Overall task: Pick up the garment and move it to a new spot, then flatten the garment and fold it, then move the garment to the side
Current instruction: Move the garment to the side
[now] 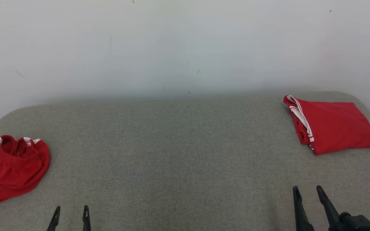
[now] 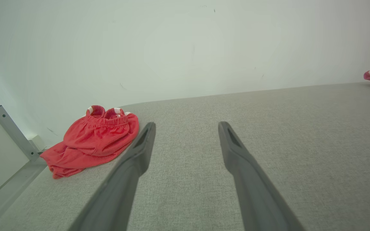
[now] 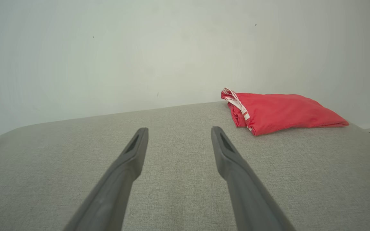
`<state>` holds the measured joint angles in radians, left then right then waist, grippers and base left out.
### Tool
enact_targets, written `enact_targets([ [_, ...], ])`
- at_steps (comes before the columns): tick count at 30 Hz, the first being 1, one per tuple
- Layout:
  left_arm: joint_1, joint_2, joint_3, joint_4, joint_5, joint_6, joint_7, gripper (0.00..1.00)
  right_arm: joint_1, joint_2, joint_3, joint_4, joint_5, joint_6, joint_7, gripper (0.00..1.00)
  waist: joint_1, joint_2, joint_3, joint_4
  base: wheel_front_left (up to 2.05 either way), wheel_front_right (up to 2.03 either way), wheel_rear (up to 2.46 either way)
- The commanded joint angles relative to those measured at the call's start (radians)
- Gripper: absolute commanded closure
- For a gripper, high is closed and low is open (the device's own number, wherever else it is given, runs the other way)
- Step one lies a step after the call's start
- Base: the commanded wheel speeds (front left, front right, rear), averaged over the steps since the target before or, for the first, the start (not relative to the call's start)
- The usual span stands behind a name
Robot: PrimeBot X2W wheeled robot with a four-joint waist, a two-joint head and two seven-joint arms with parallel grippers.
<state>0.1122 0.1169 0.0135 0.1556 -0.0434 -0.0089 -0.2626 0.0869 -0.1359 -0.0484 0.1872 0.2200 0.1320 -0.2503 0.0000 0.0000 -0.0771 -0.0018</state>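
Black and tapered, the two fingers of the left gripper (image 1: 71, 208) stand wide apart and hold nothing; we see them rise from the lower left edge of the head view. We find the right gripper (image 1: 307, 187) in the same condition at the lower right, with its fingers spread wide and touching no cloth. Both grippers hover over the grey woven-fabric table top with rounded corners (image 1: 185, 144); their undersides do not touch it.

Left of the left gripper, near the table's left edge, lies the crumpled red garment with an elastic waistband and white trim (image 1: 13, 168). It is bunched in a loose heap, well apart from the fingers. At the far right corner of the table, well beyond the right gripper, rests the folded red garment with white side stripes (image 1: 336, 125). It forms a flat, roughly rectangular packet whose striped edge faces the table's middle. The two garments lie at opposite ends of the table.

Behind the table stands the plain white wall (image 1: 185, 48), marked with a few small dark specks. In the left wrist view we also note a slanting grey metal rail (image 2: 8, 128) past the table's left end.
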Motion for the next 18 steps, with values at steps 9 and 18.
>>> enact_targets([
  [9, 0.005, 0.006, -0.005, 0.015, 0.023, 0.016, -0.003, 0.0, 0.01, 0.036, 0.034, 0.014, -0.048, -0.002, -0.015, 0.0, 0.0, 0.0, -0.008, 0.015, 0.0, 0.0, 0.0],
  [18, -0.026, 0.019, 0.0, 0.038, 0.013, 0.011, -0.003, 0.0, 0.011, 0.049, 0.029, -0.005, -0.062, -0.002, -0.016, 0.0, 0.0, 0.0, -0.009, 0.025, 0.0, 0.0, 0.0],
])
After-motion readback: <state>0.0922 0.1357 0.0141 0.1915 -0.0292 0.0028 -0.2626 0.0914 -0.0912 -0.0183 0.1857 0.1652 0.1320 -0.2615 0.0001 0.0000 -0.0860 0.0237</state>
